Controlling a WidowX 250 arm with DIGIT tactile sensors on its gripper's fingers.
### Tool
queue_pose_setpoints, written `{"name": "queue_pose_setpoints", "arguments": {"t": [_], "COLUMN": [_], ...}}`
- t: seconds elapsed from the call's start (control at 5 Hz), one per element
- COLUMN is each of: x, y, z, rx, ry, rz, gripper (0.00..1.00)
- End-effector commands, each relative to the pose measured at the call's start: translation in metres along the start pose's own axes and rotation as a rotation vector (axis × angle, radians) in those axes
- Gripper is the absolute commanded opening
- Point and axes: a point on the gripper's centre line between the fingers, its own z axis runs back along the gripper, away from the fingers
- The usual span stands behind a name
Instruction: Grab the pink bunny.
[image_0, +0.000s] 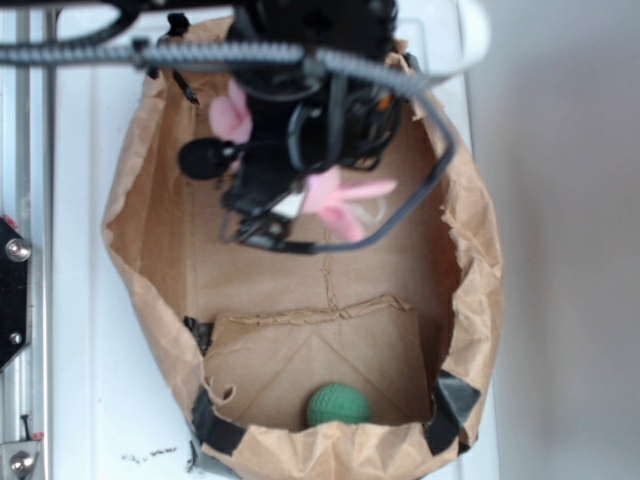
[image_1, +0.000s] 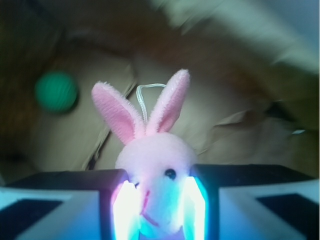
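1. The gripper (image_1: 159, 200) is clamped on the pink bunny (image_1: 156, 160), squeezing its head from both sides; the grab looks done, only holding remains.
2. The bunny hangs above the brown paper bag (image_0: 150, 200), well apart from the green knitted ball (image_0: 338, 405) on its floor.
3. Bunny: fluffy plush, upright ears, thin loop. Bag: crinkled paper.

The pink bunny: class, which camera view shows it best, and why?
The wrist view: the pink bunny fills the frame, face and both ears clear, clamped in the pincer. The exterior view shows only its pink ears and limbs poking out beneath the arm above the paper bag.
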Motion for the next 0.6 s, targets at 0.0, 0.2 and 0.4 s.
{"name": "queue_pose_setpoints", "arguments": {"t": [0.0, 0.2, 0.4], "x": [0.02, 0.021, 0.017], "y": [0.007, 0.001, -0.017], "z": [0.055, 0.06, 0.059], "rx": [0.101, 0.125, 0.167], "ry": [-0.071, -0.03, 0.004], "rz": [0.205, 0.241, 0.232], "gripper": [0.0, 0.0, 0.0]}}
